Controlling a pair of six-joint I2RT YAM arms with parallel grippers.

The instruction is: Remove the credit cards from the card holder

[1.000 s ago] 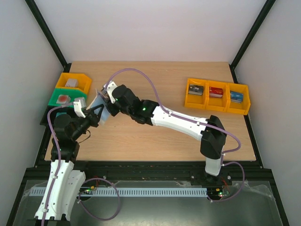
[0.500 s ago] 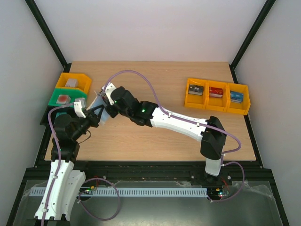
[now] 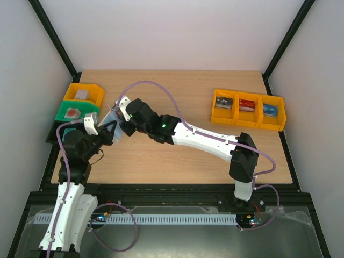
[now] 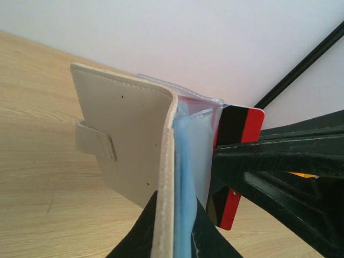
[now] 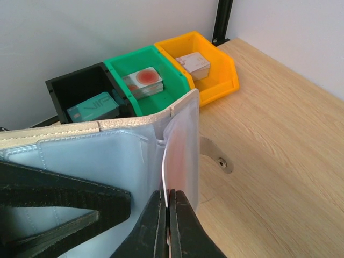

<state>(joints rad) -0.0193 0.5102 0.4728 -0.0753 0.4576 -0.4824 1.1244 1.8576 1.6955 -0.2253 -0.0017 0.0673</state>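
The card holder (image 4: 129, 145) stands on edge above the table, beige outside and blue inside, with my left gripper (image 4: 174, 215) shut on its lower edge. In the top view it sits at the table's left (image 3: 112, 114) between both grippers. A red and black credit card (image 4: 239, 126) sticks out of its clear sleeve on the right side. My right gripper (image 5: 168, 196) is shut on the edge of that card (image 5: 178, 161), still partly inside the sleeve. The holder's snap tab (image 5: 215, 156) hangs over the wood.
Black (image 5: 80, 91), green (image 5: 156, 86) and yellow (image 5: 212, 70) bins holding small boxes sit just behind the card holder at the left table edge. A row of three yellow bins (image 3: 248, 110) stands at the far right.
The right gripper's jaws have closed onto the card's edge, and it has shifted slightly left toward the holder. The left gripper has kept its hold.
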